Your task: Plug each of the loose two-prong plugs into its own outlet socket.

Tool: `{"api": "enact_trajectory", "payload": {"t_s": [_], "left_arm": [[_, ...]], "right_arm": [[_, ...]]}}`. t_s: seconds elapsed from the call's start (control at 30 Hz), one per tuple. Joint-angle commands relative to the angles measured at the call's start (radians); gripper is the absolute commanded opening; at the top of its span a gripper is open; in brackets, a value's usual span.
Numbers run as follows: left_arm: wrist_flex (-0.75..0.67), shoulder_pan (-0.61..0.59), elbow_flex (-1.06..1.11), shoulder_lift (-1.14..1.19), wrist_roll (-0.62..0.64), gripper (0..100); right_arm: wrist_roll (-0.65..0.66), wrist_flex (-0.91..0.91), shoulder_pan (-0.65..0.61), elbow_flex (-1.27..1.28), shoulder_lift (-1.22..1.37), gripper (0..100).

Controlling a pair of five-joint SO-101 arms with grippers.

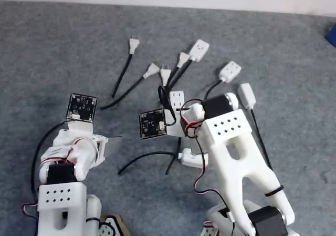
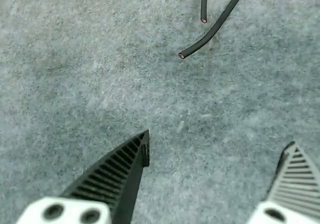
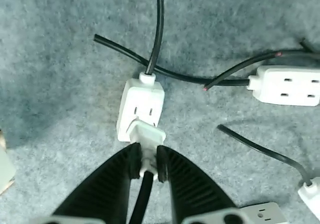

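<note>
Plug [image 3: 147, 133] in right fingers [image 3: 112, 184] at socket [image 3: 142, 102], left fingers [image 2: 120, 169] above open carpet [image 2: 100, 84]

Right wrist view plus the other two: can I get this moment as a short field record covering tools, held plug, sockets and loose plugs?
right tool: shut on white plug
white plug: against the face of socket block; prong depth hidden
second socket block: lies nearby, slots empty
left tool: open, holds nothing, over grey carpet
cable ends: two bare ends on the carpet ahead of left tool
loose plug: unplugged on the carpet; others lie near it
</note>
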Motion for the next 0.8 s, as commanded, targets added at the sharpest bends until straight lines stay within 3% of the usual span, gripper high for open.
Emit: {"api": "enact_trajectory", "payload": {"t_s": [0.0,0.4,0.77], "left_arm": [[-0.018,-0.004,-0.005,-0.007,0.006,39],[-0.017,-0.004,-0.005,-0.004,0.006,39],[-0.017,-0.004,-0.005,-0.004,0.006,39]], "right_arm": [[0.020,-0.067,-0.035,0.036,-0.012,0.9],[0.018,-0.117,-0.048,0.099,-0.012,0.9],[0.106,0.002,-0.048,0.091,-0.044,0.9]]}}
